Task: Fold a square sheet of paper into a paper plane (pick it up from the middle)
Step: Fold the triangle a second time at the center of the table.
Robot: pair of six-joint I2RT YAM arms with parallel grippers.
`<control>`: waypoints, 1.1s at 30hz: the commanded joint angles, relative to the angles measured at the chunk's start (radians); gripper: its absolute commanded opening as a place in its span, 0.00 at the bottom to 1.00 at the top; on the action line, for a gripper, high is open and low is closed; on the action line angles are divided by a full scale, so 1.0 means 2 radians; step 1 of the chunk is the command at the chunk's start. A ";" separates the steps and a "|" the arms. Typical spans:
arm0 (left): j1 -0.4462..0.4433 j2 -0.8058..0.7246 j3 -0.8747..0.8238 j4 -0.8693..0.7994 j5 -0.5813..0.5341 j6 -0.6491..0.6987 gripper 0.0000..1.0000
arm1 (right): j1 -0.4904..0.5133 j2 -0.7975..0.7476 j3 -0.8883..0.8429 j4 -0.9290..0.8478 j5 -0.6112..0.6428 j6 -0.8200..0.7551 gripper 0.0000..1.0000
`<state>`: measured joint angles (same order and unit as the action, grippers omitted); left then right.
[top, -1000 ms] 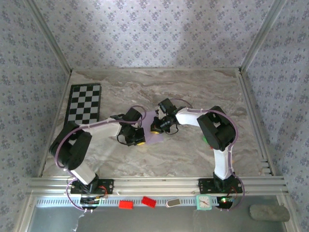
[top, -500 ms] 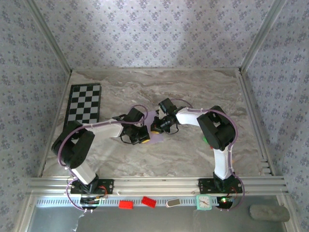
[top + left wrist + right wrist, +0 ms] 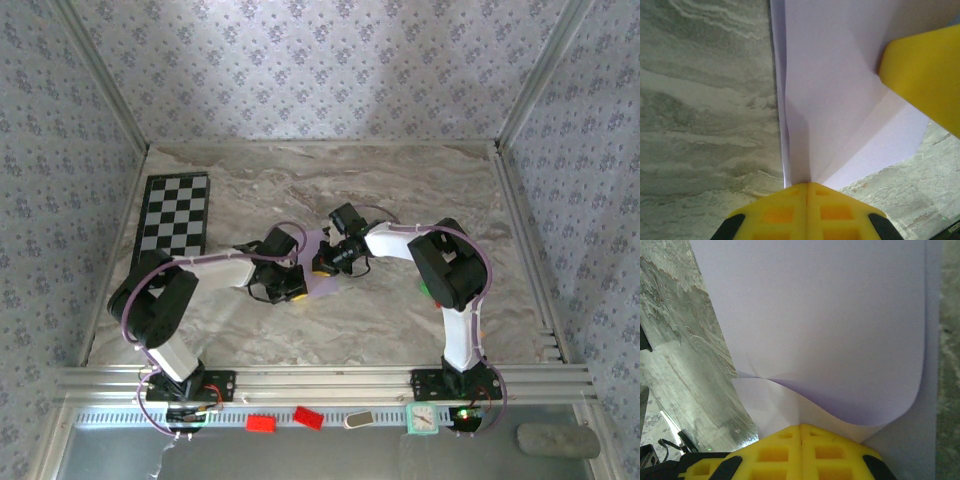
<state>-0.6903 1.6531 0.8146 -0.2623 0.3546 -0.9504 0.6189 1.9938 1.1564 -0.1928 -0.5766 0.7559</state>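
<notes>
One sheet (image 3: 840, 100), crease (image 3: 788, 125) toward left end effector (image 3: 807, 187)

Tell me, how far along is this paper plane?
Early days. Done: the sheet is gripped, the left pincer and right pincer both shut on it, and it already carries creases. In hand: a flap curls over by the right pincer, not pressed flat. Left: the remaining folds; no pointed dart shape yet.

a checkered board (image 3: 178, 213) lies on the marbled surface (image 3: 430, 190) well left of the left claw (image 3: 291, 290); a red block (image 3: 261, 422) sits well nearer than it, past the surface's edge
</notes>
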 commanded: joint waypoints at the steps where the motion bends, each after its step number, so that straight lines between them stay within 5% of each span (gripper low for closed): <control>1: -0.002 -0.006 -0.030 -0.081 -0.033 0.013 0.04 | -0.007 0.043 -0.028 -0.061 0.073 0.006 0.01; 6: 0.001 -0.047 -0.018 -0.095 -0.038 0.017 0.03 | -0.007 0.040 -0.028 -0.054 0.070 0.009 0.01; 15: 0.005 -0.048 -0.033 0.062 0.007 -0.058 0.05 | -0.005 0.039 -0.029 -0.046 0.068 0.015 0.01; 33: 0.012 -0.007 -0.041 0.020 -0.035 -0.074 0.00 | -0.006 0.009 -0.015 -0.017 0.039 -0.010 0.01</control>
<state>-0.6743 1.6249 0.7620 -0.1612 0.3313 -1.0767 0.6163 1.9911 1.1522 -0.1749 -0.5907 0.7673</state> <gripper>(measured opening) 0.048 0.055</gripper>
